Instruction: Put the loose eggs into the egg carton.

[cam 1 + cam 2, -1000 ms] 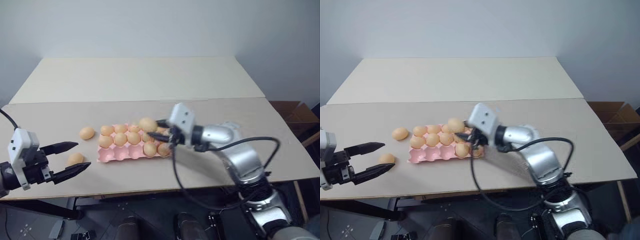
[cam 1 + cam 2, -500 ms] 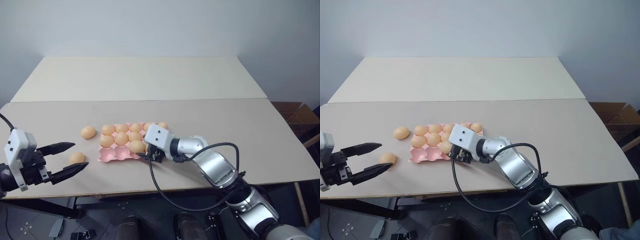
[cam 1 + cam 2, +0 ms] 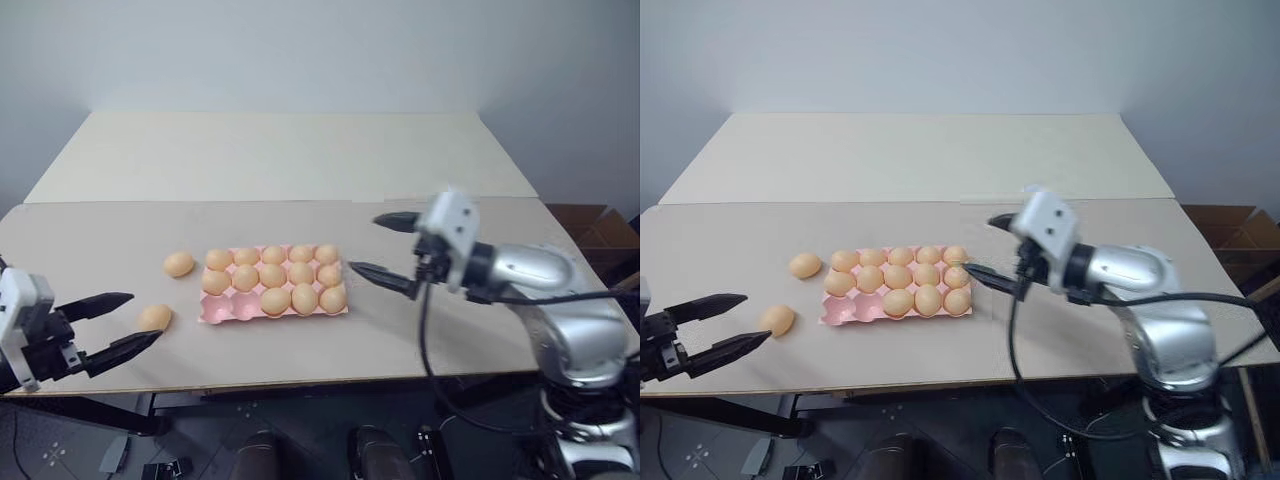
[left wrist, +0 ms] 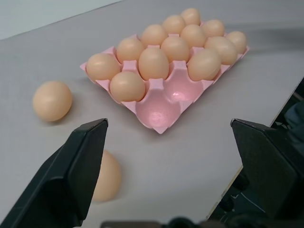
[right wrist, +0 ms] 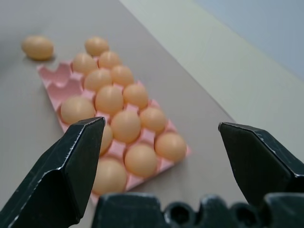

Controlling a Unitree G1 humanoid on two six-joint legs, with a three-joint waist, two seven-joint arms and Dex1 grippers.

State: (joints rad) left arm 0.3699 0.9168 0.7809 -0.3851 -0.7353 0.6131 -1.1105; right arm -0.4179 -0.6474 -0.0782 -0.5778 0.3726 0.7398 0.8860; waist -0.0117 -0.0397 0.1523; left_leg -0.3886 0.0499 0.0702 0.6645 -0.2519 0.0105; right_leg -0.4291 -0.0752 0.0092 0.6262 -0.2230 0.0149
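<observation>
Thirteen tan eggs fill pink egg carton [image 3: 215,314], two loose eggs [image 3: 178,264] beside it, both grippers [image 3: 382,246] spread wide, empty

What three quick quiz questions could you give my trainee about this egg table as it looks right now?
1. How many cups of the egg carton are empty?
2. True or false: the left fingers and the right fingers are both open, holding nothing.
3. Which fingers are nearer the two loose eggs on the table: A left, B right?
Key: 1 two; 2 true; 3 A.
</observation>
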